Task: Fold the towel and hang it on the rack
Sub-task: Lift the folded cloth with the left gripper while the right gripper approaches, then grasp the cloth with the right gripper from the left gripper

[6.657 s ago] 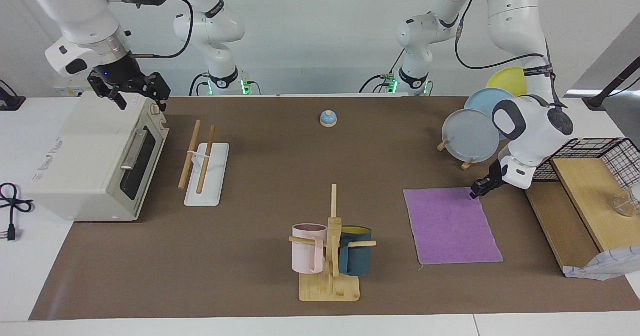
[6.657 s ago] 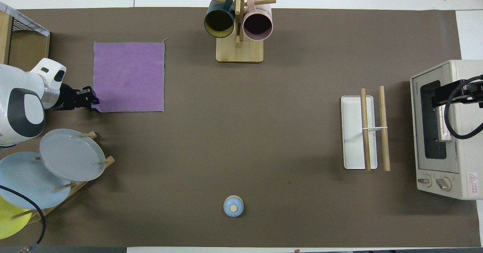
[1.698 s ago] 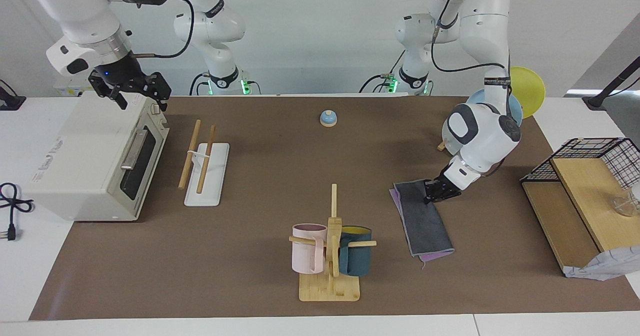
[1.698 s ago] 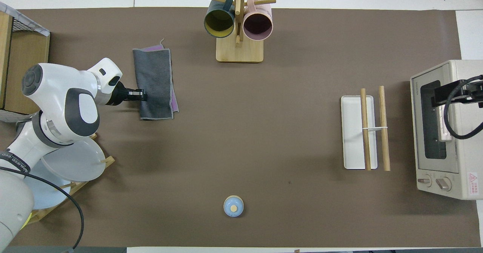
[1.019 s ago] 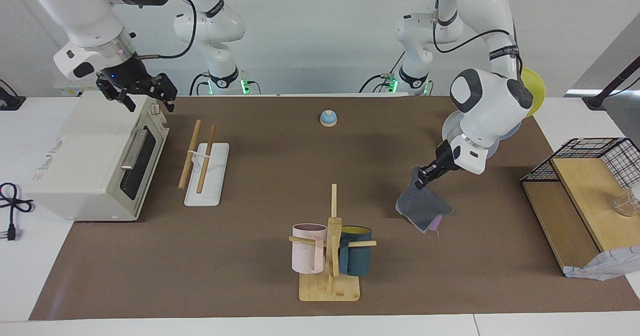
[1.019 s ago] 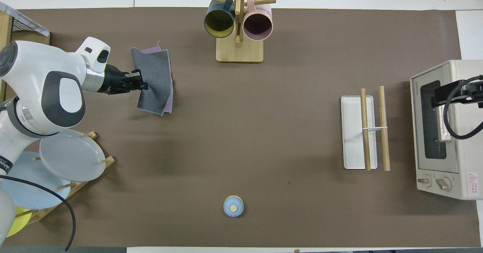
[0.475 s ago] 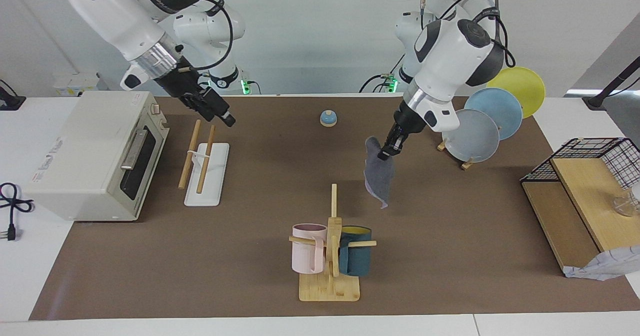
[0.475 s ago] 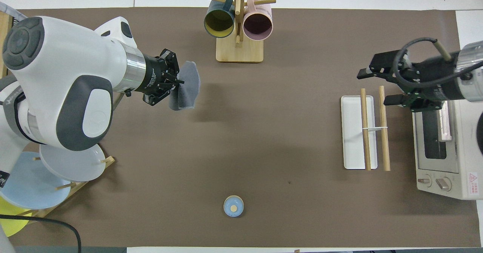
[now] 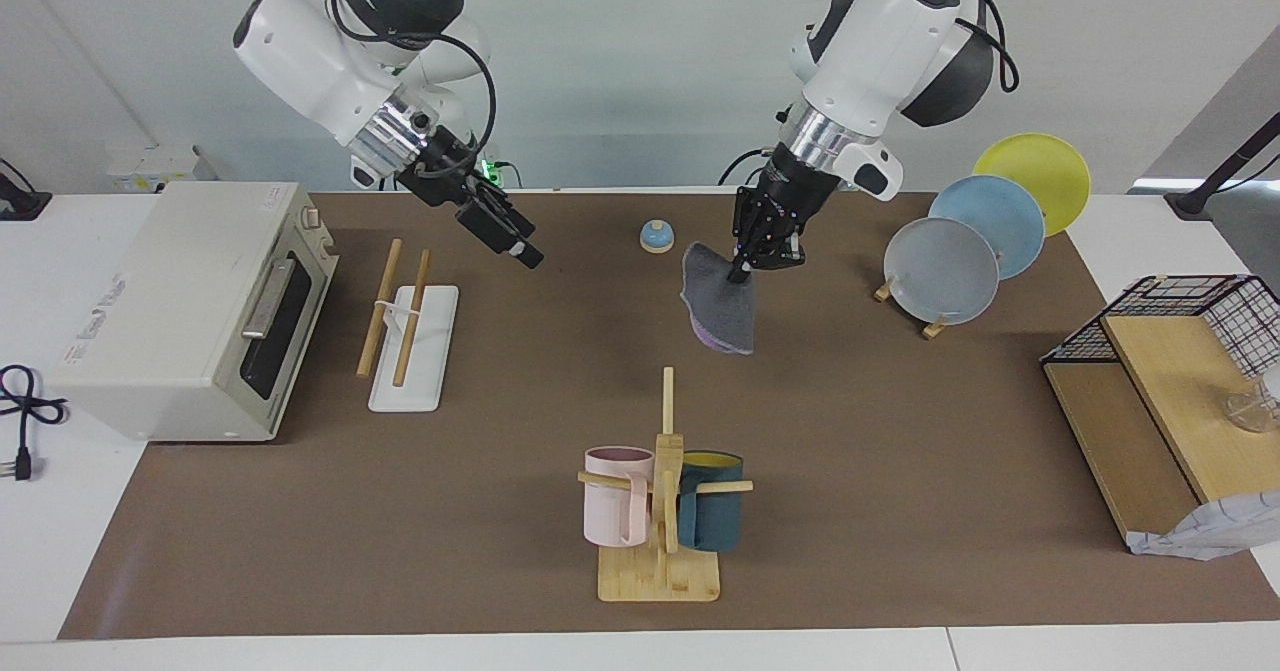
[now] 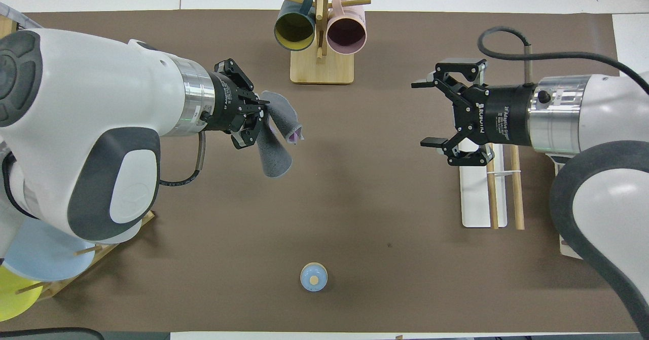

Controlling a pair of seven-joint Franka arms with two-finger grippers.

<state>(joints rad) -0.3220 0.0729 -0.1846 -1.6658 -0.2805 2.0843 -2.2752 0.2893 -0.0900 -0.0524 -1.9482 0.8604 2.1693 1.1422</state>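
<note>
folded towel aloft in the left pincer, right pincer spread near the rack

the left pincer [image 9: 742,263] is up in the air over the bare brown middle of the desk [image 9: 900,451], its fingers pressed together on the top edge of the towel [image 9: 720,301]. the towel hangs below that pincer in a loose bunched fold, dark grey outside with a sliver of purple showing at its lower edge, clear of the desk surface. the small blue bell [image 9: 656,236] sits on the desk just toward the robots from the hanging cloth, and the mug tree [image 9: 662,491] with its pink and teal mugs stands farther from the robots than the cloth.

the right pincer [image 10: 431,113] is raised too, its fingers spread wide and empty, pointing toward the left pincer across a wide gap of desk. the rack [image 9: 405,326], a white base with two long wooden rods, stands just beside and below the right pincer, toward the right arm's end. the toaster oven [image 9: 190,306] sits beside the rack, farther toward that end. the plate stand [image 9: 960,256] is toward the left arm's end from the left pincer.
</note>
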